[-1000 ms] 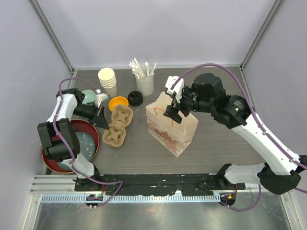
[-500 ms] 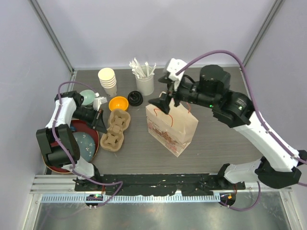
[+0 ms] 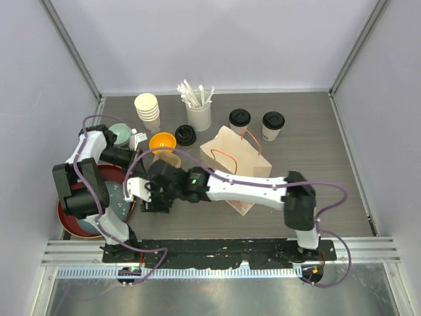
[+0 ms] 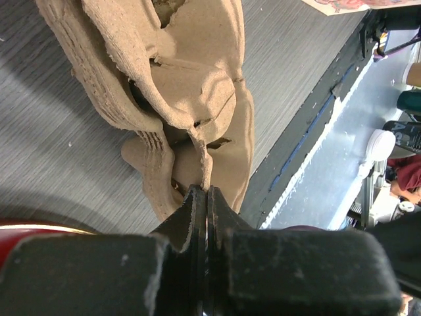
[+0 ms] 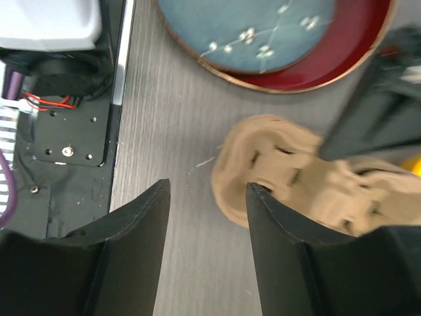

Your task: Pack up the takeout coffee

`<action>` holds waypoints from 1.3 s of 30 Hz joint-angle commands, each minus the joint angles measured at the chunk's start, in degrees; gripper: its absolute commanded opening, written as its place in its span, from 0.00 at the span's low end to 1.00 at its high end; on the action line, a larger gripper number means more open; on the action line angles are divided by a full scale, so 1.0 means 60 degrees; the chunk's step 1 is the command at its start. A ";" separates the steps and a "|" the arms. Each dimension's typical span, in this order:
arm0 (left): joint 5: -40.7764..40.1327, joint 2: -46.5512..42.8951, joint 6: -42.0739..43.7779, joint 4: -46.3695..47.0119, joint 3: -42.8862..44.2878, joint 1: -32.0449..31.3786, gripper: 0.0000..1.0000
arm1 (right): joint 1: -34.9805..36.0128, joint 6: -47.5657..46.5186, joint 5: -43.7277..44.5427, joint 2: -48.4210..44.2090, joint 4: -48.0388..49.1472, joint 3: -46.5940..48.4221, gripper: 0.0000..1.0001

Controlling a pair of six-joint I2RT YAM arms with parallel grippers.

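Observation:
Two takeout coffees, white cups with black lids [image 3: 239, 118] [image 3: 273, 122], stand behind the open paper bag [image 3: 230, 157]. The brown pulp cup carrier [image 4: 191, 99] lies left of the bag, mostly under my right arm in the top view [image 3: 166, 158]. My left gripper [image 4: 207, 192] [image 3: 137, 164] is shut on the carrier's thin edge. My right gripper [image 5: 207, 191] [image 3: 148, 196] hovers open over the table at the carrier's [image 5: 289, 171] near end. One fingertip overlaps its rim and nothing is between the jaws.
A red tray with a blue plate [image 5: 283, 39] [image 3: 117, 197] sits at the left. An orange bowl [image 3: 162, 141], loose black lids [image 3: 185, 135], a stack of cream cups [image 3: 147, 108] and a stirrer cup [image 3: 198, 113] stand at the back. The black base rail [image 5: 72, 138] runs along the near edge.
My right arm swung from above the bag down and left to the carrier's near end, jaws narrowing somewhat. The two coffees came into view. The left gripper kept its hold.

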 commanded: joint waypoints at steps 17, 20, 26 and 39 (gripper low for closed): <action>0.0417 -0.0059 -0.0287 -0.1640 0.0066 0.0076 0.00 | -0.0289 0.2330 0.0747 0.1667 0.3607 -0.0827 0.50; 0.0388 -0.0030 -0.0330 -0.1655 0.0111 0.0062 0.00 | -0.0303 0.2359 0.0689 0.1799 0.3695 -0.0725 0.50; 0.0359 0.0000 -0.0360 -0.1640 0.0198 0.0062 0.00 | -0.0450 0.2272 0.0425 0.1960 0.3622 -0.0695 0.48; 0.0315 0.0073 -0.0404 -0.1625 0.0257 0.0076 0.00 | -0.0552 0.1964 0.0468 0.2283 0.3198 -0.0476 0.37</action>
